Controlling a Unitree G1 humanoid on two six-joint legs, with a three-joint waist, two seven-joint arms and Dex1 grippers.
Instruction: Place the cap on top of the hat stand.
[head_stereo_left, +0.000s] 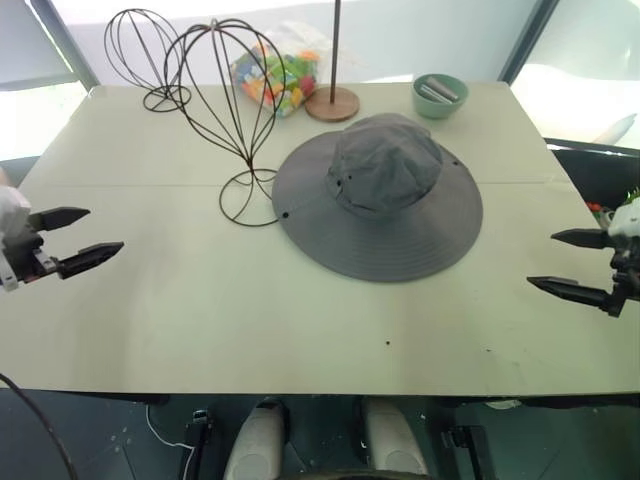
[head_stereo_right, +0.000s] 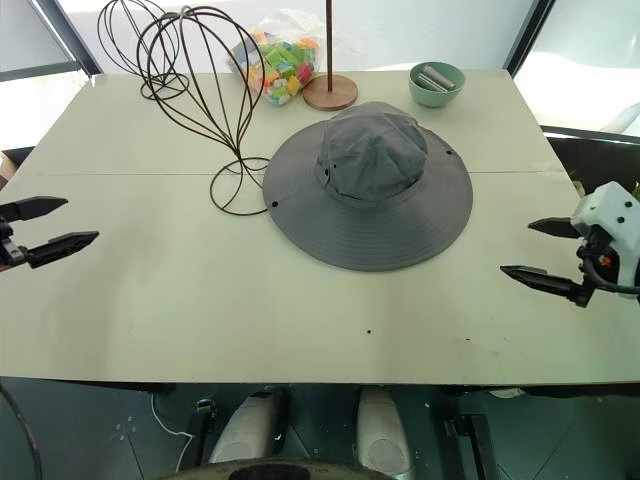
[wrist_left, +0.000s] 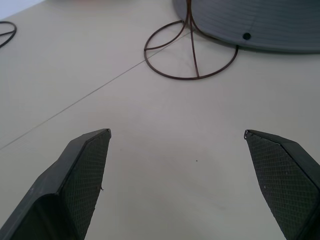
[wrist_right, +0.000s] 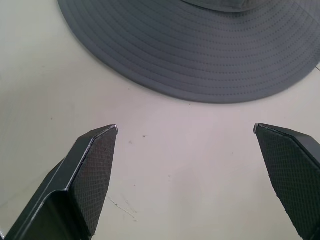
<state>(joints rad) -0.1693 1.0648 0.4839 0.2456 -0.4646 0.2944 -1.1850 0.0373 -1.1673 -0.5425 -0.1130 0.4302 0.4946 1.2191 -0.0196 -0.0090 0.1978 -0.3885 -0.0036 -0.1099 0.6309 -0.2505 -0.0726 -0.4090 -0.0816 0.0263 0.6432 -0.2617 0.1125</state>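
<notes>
Lying flat at centre frame on the pale worktop (head_stereo_left: 150, 330), your floppy grey fabric cap (head_stereo_left: 378, 195) touches the tall dark wire hat stand (head_stereo_left: 232, 110); both claws, left (head_stereo_left: 72, 238) and right (head_stereo_left: 568, 262), gape wide and empty. Expect light, limp cloth; pinch opposite brim edges.

1. I see the cap (head_stereo_left: 378, 195), a grey wide-brimmed sun hat, lying flat and crown up at the table's centre, small eyelets on its crown.
2. The hat stand (head_stereo_left: 232, 105), a dark balloon-shaped wire cage, stands upright at the cap's nine o'clock. The brim seems to overlap its round loop base, though I can't be sure.
</notes>
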